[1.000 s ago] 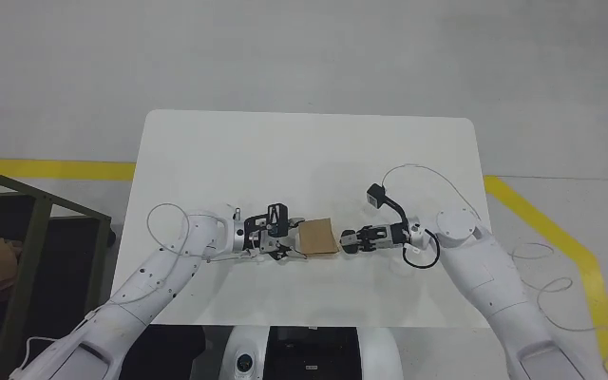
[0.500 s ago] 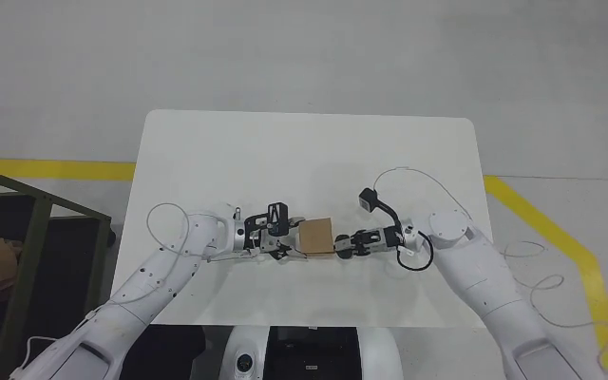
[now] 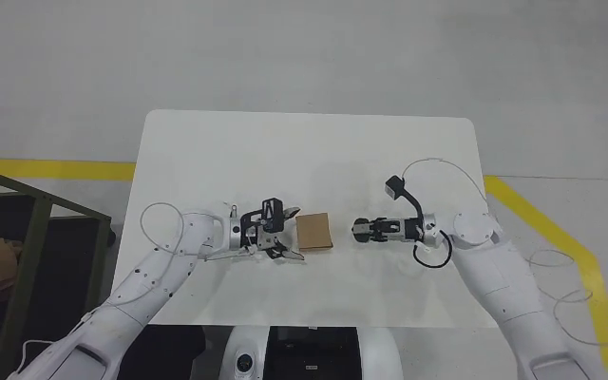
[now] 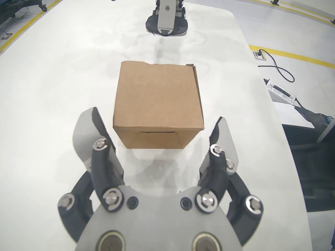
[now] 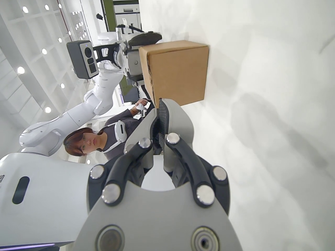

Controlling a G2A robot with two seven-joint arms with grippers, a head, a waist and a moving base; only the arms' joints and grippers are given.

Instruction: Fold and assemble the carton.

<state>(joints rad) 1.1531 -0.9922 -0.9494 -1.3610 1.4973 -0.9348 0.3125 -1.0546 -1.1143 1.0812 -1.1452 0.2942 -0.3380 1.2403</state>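
In the top view it is hard to tell whether the left hand (image 3: 294,235) touches the carton (image 3: 314,231). The left wrist view shows a narrow gap on both sides. From the right wrist view the carton (image 5: 178,71) hides much of the left hand behind it, and the carton's underside is out of sight everywhere.

Half a second earlier the right hand (image 3: 357,228) lay against the carton's side. Now it has drawn back and sits well apart from it over the table (image 3: 380,152). The left hand has also eased back a little, and the carton stays where it was.

The left hand (image 4: 157,121) is spread wide, one finger at each side of the carton's (image 4: 158,100) near end, and grips nothing. The right hand (image 5: 159,103) has its fingers pressed together with nothing between them. It points at the carton, which stands closed, near the middle of the table, between the two hands.
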